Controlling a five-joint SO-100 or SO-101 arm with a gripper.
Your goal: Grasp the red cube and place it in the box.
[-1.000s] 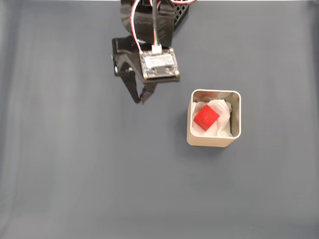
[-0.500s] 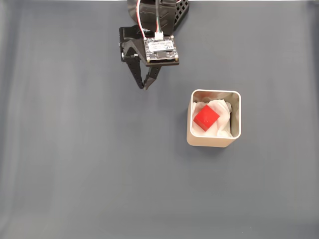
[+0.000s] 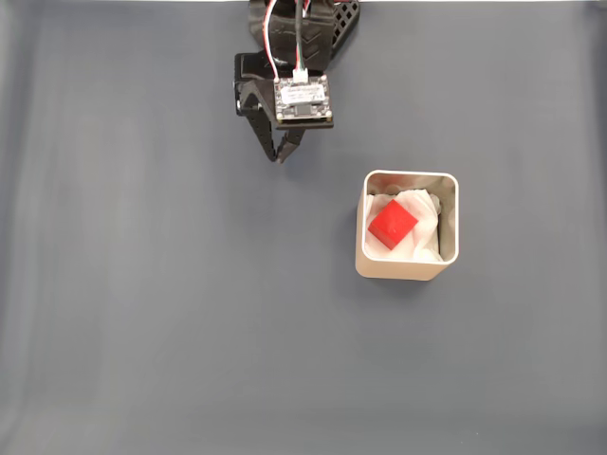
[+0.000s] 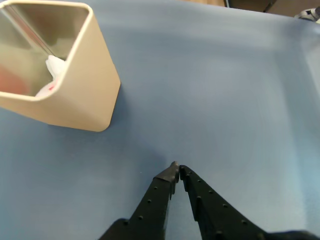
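The red cube (image 3: pixel 393 224) lies tilted on crumpled white paper inside the beige box (image 3: pixel 406 267), right of centre in the fixed view. My black gripper (image 3: pixel 279 159) hangs near the top of that view, up and to the left of the box, apart from it. Its fingers are together with nothing between them. In the wrist view the gripper (image 4: pixel 176 166) points up from the bottom edge, tips touching, and the box (image 4: pixel 85 97) stands at the upper left. Its white lining shows inside, with a faint red reflection on the inner wall.
A dark grey-blue mat (image 3: pixel 171 313) covers the whole surface. The arm's base and wiring (image 3: pixel 299 28) sit at the top edge of the fixed view. Wide open mat lies left of and below the box.
The gripper has drawn back toward the arm's base, moving up and slightly right in the fixed view. The cube and box have not moved.
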